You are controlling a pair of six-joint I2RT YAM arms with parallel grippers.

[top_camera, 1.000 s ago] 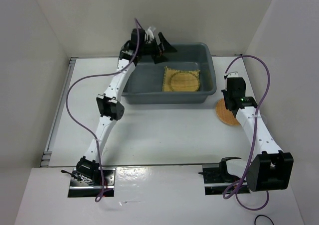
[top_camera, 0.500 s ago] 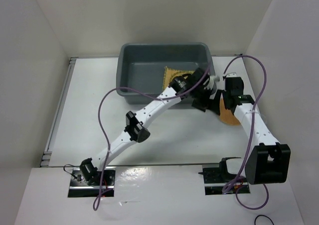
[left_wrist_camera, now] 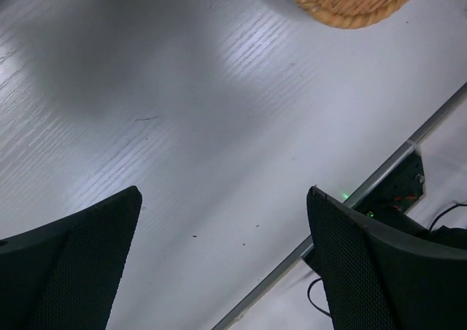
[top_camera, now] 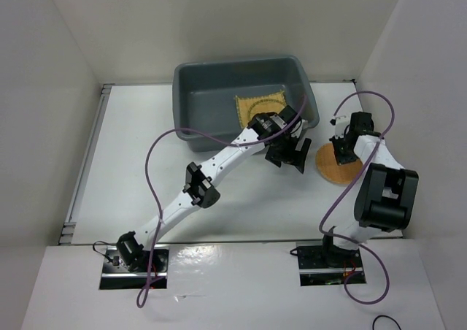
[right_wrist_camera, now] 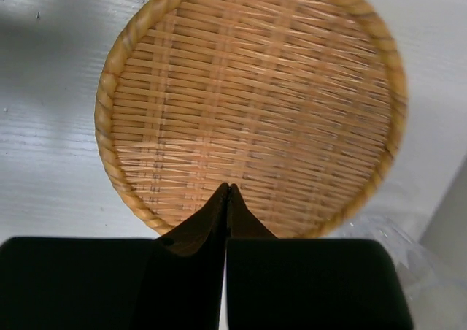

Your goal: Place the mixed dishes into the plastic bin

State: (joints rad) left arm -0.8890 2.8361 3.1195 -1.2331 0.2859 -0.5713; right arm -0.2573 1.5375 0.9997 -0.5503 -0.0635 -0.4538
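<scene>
Obs., one moment.

Plastic bin: dark grey tub, stood at the far middle of the white table.

Square yellow mat: lay flat on the bin floor, in the bin's right half, close to the right wall. A round woven outline showed on it. Could not tell whether that was a separate disc or only the mat's weave.

Orange-brown disc: lay flat on the table outside the bin, just off the bin's near right corner, apart from the bin wall. In the right wrist view its coiled rim and woven face were in plain sight.

Left gripper: arm reached across the table to the bin's near right corner, with the claw just outside the near wall, between bin and disc. In the left wrist view the claw was released, its fingers spread wide with only bare table between them. The disc edge sat beyond the tips, not between them.

Right gripper: arm folded back on itself, claw over the disc, on the side of it away from the bin. In the right wrist view the claw was clenched, fingers pressed tip to tip with nothing gripped. Tips lined up over the disc's near portion. Contact with the weave could not be judged.
</scene>
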